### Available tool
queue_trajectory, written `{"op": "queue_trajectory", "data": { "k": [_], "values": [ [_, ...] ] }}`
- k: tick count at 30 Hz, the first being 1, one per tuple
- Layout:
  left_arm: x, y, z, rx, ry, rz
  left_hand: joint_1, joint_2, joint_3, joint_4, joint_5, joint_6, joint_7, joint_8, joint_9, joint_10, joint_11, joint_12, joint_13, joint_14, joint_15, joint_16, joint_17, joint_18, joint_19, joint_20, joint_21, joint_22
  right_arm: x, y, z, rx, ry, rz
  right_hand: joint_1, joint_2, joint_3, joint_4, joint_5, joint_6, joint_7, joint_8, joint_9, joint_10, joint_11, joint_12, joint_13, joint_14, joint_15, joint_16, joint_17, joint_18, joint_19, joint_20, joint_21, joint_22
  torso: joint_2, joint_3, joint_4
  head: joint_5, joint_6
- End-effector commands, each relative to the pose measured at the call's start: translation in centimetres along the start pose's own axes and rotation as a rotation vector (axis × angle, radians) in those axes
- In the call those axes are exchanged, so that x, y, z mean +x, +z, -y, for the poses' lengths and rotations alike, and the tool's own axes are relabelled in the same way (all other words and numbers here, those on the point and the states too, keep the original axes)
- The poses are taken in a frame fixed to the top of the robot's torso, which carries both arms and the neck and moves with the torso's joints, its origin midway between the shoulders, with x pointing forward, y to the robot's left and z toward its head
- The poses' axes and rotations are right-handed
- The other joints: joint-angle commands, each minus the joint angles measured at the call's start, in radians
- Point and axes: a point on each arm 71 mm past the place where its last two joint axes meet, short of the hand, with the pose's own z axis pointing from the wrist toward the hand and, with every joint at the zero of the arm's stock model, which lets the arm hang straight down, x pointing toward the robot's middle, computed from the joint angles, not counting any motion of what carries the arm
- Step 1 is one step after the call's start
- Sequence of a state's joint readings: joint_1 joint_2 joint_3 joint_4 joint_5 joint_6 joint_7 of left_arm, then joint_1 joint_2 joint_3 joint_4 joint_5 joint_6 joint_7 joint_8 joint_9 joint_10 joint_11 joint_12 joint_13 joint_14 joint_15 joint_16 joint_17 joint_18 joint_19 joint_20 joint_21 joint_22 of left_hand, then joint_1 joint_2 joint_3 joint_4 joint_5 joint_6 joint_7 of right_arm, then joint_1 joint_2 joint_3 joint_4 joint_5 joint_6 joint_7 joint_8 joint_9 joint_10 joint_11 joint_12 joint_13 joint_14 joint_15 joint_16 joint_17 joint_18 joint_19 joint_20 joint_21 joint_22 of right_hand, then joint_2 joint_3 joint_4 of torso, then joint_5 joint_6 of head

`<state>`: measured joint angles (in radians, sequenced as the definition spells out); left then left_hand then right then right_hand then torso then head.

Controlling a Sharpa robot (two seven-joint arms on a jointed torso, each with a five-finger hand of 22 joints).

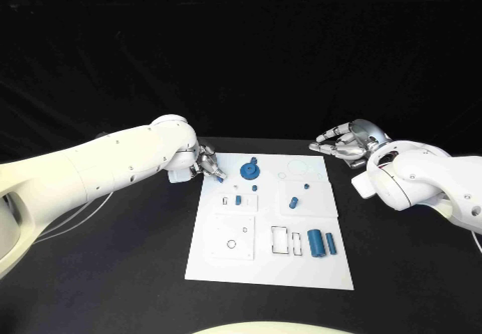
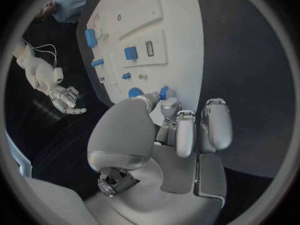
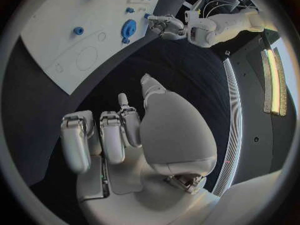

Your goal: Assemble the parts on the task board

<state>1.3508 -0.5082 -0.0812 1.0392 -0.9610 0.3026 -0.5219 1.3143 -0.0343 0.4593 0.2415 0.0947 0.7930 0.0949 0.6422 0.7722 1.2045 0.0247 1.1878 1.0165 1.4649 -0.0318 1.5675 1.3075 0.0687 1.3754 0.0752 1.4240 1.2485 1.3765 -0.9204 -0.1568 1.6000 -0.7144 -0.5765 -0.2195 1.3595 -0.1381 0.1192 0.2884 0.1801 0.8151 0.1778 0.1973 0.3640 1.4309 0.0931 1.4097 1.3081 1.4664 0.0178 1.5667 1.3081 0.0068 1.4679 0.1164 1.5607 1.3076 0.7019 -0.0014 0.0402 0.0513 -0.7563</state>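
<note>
Black tabletop surrounds the white task board (image 1: 269, 229), where the left hand (image 1: 206, 165) pinches what looks like a small blue part (image 1: 218, 178) at its fingertips, right at the board's far left corner, while the right hand (image 1: 347, 142) hovers off the far right corner with fingers loosely curled on nothing. That pinch looks shallow, so the part could slip or tilt as it moves toward the round blue piece (image 1: 249, 169) just beyond the fingers; the left wrist view shows the part (image 2: 164, 92) between the fingertips, which the head view leaves half hidden
</note>
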Motion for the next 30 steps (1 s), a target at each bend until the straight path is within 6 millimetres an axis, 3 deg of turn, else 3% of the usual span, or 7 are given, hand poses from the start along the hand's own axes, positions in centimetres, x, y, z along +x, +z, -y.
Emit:
{"op": "queue_trajectory", "data": {
  "k": [1, 4, 8, 25, 30],
  "values": [
    [0.1, 0.0, 0.1, 0.022, -0.035, -0.008, 0.031, -0.004, 0.071, -0.028, -0.002, -0.002, -0.006, 0.023, 0.012, 0.004, -0.008, 0.003, -0.001, 0.106, -0.009, 0.003, 0.263, 0.002, -0.004, -0.006, 0.001, 0.001, 0.1, 0.0, -0.1, -0.015, -0.009, -0.009, -0.006, 0.000, 0.004, -0.002, -0.004, -0.004, 0.001, 0.005, -0.001, -0.001, 0.000, 0.000, 0.104, 0.101, 0.000, 0.000, 0.250, -0.003, 0.096, 0.003, -0.003, 0.252, -0.001, -0.0001, -0.0003, 0.001, -0.001],
    [0.1, 0.0, 0.0, 0.027, -0.062, -0.015, 0.000, -0.038, 0.195, -0.062, -0.003, -0.011, -0.006, 0.059, 0.034, 0.011, -0.008, 0.002, -0.004, 0.106, -0.009, 0.003, 0.263, 0.002, -0.004, -0.006, 0.001, 0.002, 0.1, 0.0, -0.1, -0.014, -0.009, -0.010, -0.006, 0.000, 0.004, -0.002, -0.004, -0.004, 0.001, 0.005, -0.001, -0.001, 0.000, 0.000, 0.104, 0.101, 0.000, 0.000, 0.250, -0.003, 0.096, 0.003, -0.003, 0.252, -0.001, 0.0000, -0.0003, 0.001, -0.001],
    [0.1, -0.2, -0.3, 0.033, -0.094, -0.017, -0.037, -0.054, 0.256, -0.084, -0.004, -0.016, -0.007, 0.081, 0.046, 0.013, -0.009, 0.001, -0.008, 0.106, -0.009, 0.003, 0.263, 0.002, -0.004, -0.006, 0.000, 0.002, 0.1, 0.0, -0.1, -0.013, -0.010, -0.011, -0.006, 0.000, 0.004, -0.002, -0.004, -0.004, 0.001, 0.005, -0.001, -0.001, 0.000, 0.000, 0.104, 0.101, 0.000, 0.000, 0.250, -0.003, 0.096, 0.003, -0.003, 0.252, 0.000, 0.0002, -0.0002, 0.000, -0.002],
    [1.3, -2.6, -1.1, 0.098, -0.156, -0.052, -0.062, -0.060, 0.291, -0.103, -0.005, -0.017, -0.009, 0.096, 0.053, 0.013, -0.011, -0.002, -0.014, 0.106, -0.011, 0.003, 0.263, 0.002, -0.006, -0.007, -0.001, 0.000, 0.0, 0.1, 0.2, -0.006, -0.012, -0.014, -0.006, 0.000, 0.004, -0.002, -0.004, -0.004, 0.001, 0.006, -0.001, -0.002, 0.000, -0.001, 0.102, 0.100, 0.000, -0.001, 0.246, -0.002, 0.095, 0.003, -0.005, 0.251, -0.003, 0.0015, 0.0006, -0.001, -0.004],
    [1.8, -3.4, -0.9, 0.120, -0.146, -0.032, -0.071, -0.064, 0.312, -0.118, -0.004, -0.017, -0.010, 0.104, 0.055, 0.020, -0.013, 0.002, -0.009, 0.106, -0.012, 0.003, 0.263, 0.001, -0.002, -0.008, 0.001, 0.006, 0.0, 0.1, 0.3, -0.004, -0.012, -0.016, -0.006, 0.000, 0.004, -0.002, -0.004, -0.004, 0.001, 0.006, -0.001, -0.002, 0.000, -0.001, 0.102, 0.100, 0.000, -0.001, 0.246, -0.002, 0.095, 0.003, -0.005, 0.251, 0.000, 0.0000, -0.0003, 0.000, -0.002]
  ]
}}
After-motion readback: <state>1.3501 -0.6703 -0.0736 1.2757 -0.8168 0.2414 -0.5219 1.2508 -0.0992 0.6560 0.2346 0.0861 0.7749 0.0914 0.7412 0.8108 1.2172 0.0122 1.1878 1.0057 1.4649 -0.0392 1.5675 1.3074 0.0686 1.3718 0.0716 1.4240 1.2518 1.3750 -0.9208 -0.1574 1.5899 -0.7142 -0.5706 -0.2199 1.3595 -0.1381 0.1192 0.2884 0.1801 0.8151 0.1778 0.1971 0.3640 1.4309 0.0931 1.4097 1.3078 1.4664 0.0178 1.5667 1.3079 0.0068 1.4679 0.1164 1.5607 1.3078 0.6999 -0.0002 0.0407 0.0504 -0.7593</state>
